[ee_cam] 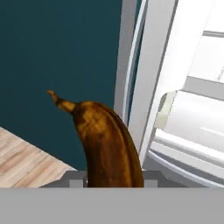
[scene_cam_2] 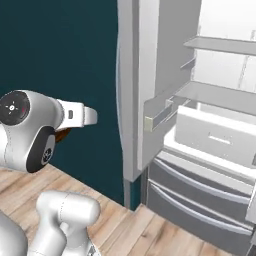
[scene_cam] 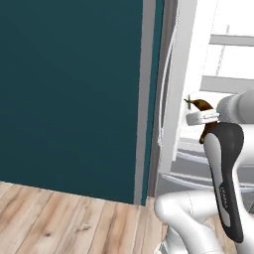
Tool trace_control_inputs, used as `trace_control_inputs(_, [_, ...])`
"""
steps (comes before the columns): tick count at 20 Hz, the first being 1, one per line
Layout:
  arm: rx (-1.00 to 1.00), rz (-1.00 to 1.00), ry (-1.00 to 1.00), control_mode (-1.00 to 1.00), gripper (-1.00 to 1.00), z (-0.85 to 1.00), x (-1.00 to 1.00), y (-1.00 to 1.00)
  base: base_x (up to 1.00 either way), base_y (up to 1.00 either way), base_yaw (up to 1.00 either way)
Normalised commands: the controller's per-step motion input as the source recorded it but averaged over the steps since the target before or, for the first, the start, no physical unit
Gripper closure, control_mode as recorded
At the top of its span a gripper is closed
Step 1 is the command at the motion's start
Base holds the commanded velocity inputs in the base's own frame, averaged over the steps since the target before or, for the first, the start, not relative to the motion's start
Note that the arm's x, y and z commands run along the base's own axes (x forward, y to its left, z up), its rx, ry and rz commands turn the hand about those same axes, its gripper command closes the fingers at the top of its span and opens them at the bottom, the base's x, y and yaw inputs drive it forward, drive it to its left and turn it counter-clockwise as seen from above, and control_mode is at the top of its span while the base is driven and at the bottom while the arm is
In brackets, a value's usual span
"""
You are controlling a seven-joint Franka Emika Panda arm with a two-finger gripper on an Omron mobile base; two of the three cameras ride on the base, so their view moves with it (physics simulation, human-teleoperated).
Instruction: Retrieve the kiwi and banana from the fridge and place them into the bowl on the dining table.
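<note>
Hand view: gripper [ee_cam: 114, 181] clamped on banana [ee_cam: 105, 146], stem pointing to 10 o'clock; open fridge [ee_cam: 192, 109] at 2 o'clock.

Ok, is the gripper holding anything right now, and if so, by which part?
Yes: the gripper holds the banana, a browned one. It is gripped around its middle, and the stem end points up and away, in front of the open fridge.

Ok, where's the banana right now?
The banana is in the gripper, held out just in front of the open fridge, beside the teal wall.
</note>
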Motion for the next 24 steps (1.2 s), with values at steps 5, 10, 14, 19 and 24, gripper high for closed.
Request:
trace_control_inputs(5, [0.0,0.0,0.0,1.0,1.0,0.0,0.0,0.0,0.01,0.73,0.72])
trace_control_inputs(10, [0.0,0.0,0.0,1.0,1.0,0.0,0.0,0.0,0.07,0.7,0.71])
trace_control_inputs(14, [0.0,0.0,0.0,1.0,1.0,0.0,0.0,0.0,0.15,0.65,0.69])
trace_control_inputs(19, [0.0,0.0,0.0,1.0,1.0,0.0,0.0,0.0,0.15,0.6,0.69])
trace_control_inputs(24, [0.0,0.0,0.0,1.0,1.0,0.0,0.0,0.0,0.21,0.56,0.69])
